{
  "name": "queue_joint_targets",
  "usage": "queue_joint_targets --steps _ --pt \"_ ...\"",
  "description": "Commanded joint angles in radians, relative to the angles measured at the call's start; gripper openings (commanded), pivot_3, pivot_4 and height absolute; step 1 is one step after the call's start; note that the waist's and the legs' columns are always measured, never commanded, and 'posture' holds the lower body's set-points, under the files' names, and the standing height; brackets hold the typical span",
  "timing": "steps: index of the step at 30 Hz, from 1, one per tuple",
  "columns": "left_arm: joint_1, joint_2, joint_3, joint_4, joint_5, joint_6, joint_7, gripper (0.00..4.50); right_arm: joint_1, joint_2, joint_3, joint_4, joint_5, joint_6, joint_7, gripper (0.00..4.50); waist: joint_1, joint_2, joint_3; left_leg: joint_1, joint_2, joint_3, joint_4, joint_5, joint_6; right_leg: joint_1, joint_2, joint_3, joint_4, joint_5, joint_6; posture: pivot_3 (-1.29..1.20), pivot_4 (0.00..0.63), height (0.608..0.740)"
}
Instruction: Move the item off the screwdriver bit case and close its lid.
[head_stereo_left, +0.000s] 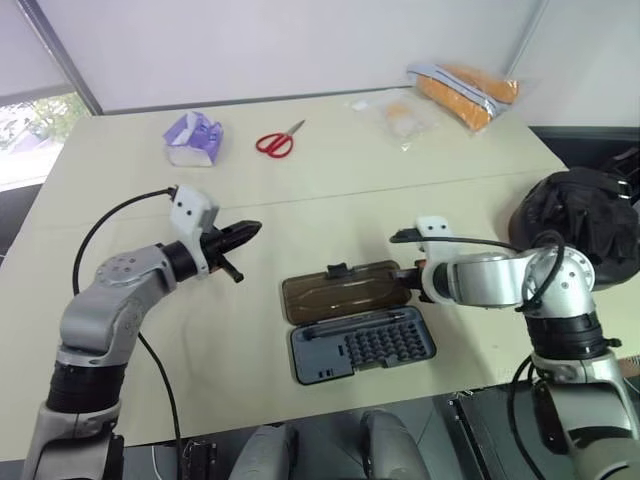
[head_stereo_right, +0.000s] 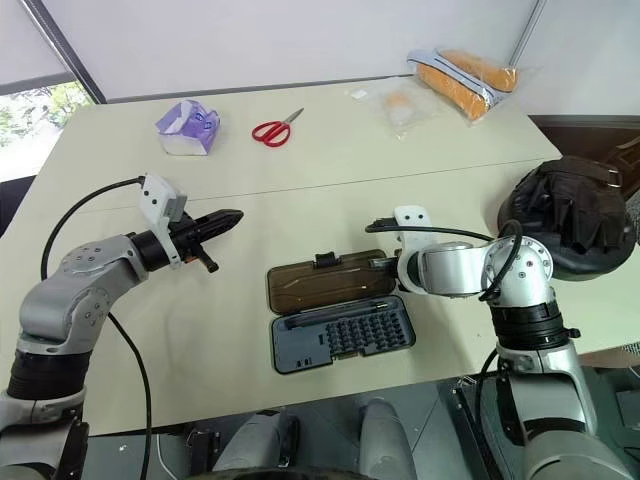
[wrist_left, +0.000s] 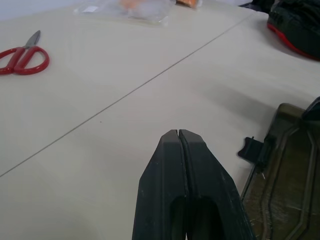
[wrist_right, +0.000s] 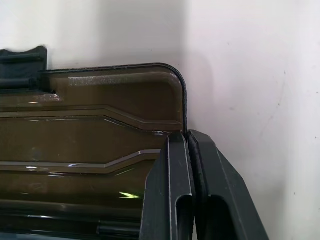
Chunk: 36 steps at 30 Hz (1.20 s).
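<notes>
The screwdriver bit case (head_stereo_left: 362, 345) lies open near the table's front edge, with rows of bits showing in its dark grey base. Its smoky-brown lid (head_stereo_left: 340, 290) lies flat on the table behind the base, the black latch (head_stereo_left: 337, 270) on its far edge. The item, a black bag (head_stereo_left: 580, 225), sits on the table at the far right, apart from the case. My right gripper (wrist_right: 186, 135) is shut, its tips at the lid's right edge near the far corner. My left gripper (head_stereo_left: 252, 230) is shut and empty, hovering to the left of the case.
Red scissors (head_stereo_left: 277, 142) and a purple-and-white pack (head_stereo_left: 193, 140) lie at the back left. An orange wrapped package (head_stereo_left: 465, 90) and a clear bag (head_stereo_left: 395, 112) lie at the back right. The table's front edge (head_stereo_left: 250, 420) runs just below the case.
</notes>
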Motion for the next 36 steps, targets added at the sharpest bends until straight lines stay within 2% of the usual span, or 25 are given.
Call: queue_joint_targets --steps 1,4,5,11,19,21,24,27,31,36 --pt "-0.015 0.009 0.015 -0.018 0.008 -0.019 -0.004 0.00 -0.012 -0.047 0.058 -0.026 0.060 -0.056 -0.014 0.02 0.001 0.000 0.000 0.000 0.000 0.000 0.000 0.000 0.000 0.000 0.000 0.000 0.000 0.000 0.000 0.00 0.150 0.740" --pt "-0.014 0.009 0.015 -0.019 0.009 -0.018 -0.005 0.00 -0.013 -0.074 0.092 -0.033 0.071 -0.095 -0.010 0.89 0.001 0.000 0.000 0.000 0.000 0.000 0.000 0.000 0.000 0.000 0.000 0.000 0.000 0.000 0.000 0.00 0.150 0.740" --pt "-0.013 0.009 0.015 -0.021 0.008 -0.017 -0.005 0.00 -0.014 -0.081 0.101 -0.037 0.072 -0.105 -0.008 1.31 0.001 0.000 0.000 0.000 0.000 0.000 0.000 0.000 0.000 0.000 0.000 0.000 0.000 0.000 0.000 0.00 0.150 0.740" --pt "-0.006 0.008 0.016 -0.030 0.001 -0.009 -0.010 0.00 -0.026 -0.105 0.125 -0.061 0.015 -0.134 0.054 4.46 0.004 0.000 0.000 0.000 0.000 0.000 0.001 0.000 0.000 0.001 0.000 0.000 -0.001 0.000 0.000 0.00 0.150 0.740" --pt "0.004 0.024 0.026 -0.063 -0.089 0.038 -0.086 0.00 -0.045 -0.119 0.090 -0.156 -0.246 -0.120 0.299 4.49 0.001 0.000 0.001 0.000 0.000 0.000 0.001 0.000 0.001 0.001 0.001 0.000 -0.001 0.000 0.000 0.00 0.150 0.740" --pt "0.002 0.039 0.016 -0.076 -0.119 0.056 -0.130 0.00 -0.052 -0.133 0.090 -0.205 -0.336 -0.130 0.413 4.49 0.001 0.000 0.001 0.000 0.000 0.000 0.001 0.000 0.001 0.000 0.001 0.000 -0.001 0.000 0.000 0.00 0.150 0.740" --pt "-0.009 0.051 -0.003 -0.089 -0.170 0.090 -0.190 0.00 -0.036 -0.130 0.048 -0.256 -0.390 -0.164 0.560 4.49 0.001 0.000 0.001 0.000 0.000 0.000 0.000 0.000 0.001 0.000 0.001 0.000 -0.001 0.000 0.000 0.00 0.150 0.740" --pt "-0.020 0.068 -0.058 -0.086 -0.178 0.098 -0.269 0.00 -0.032 -0.129 0.027 -0.291 -0.490 -0.213 0.695 4.49 0.004 0.000 0.001 0.000 0.000 0.000 0.001 -0.001 0.001 0.001 0.001 0.000 -0.001 0.000 0.000 0.00 0.150 0.740" --pt "-0.030 0.093 -0.178 -0.038 -0.114 0.043 -0.398 0.00 -0.042 -0.127 0.033 -0.294 -0.616 -0.260 0.858 4.49 0.003 0.000 0.001 0.000 0.000 0.000 0.001 -0.001 0.001 0.001 0.001 0.000 -0.001 0.000 0.000 0.00 0.150 0.740" --pt "-0.047 0.076 -0.300 0.047 -0.032 -0.038 -0.513 0.00 -0.058 -0.139 0.108 -0.293 -0.823 -0.311 1.051 4.49 0.002 0.000 0.001 0.000 0.000 0.000 0.000 -0.001 0.001 0.000 0.001 0.000 -0.001 0.000 0.000 0.00 0.150 0.740"
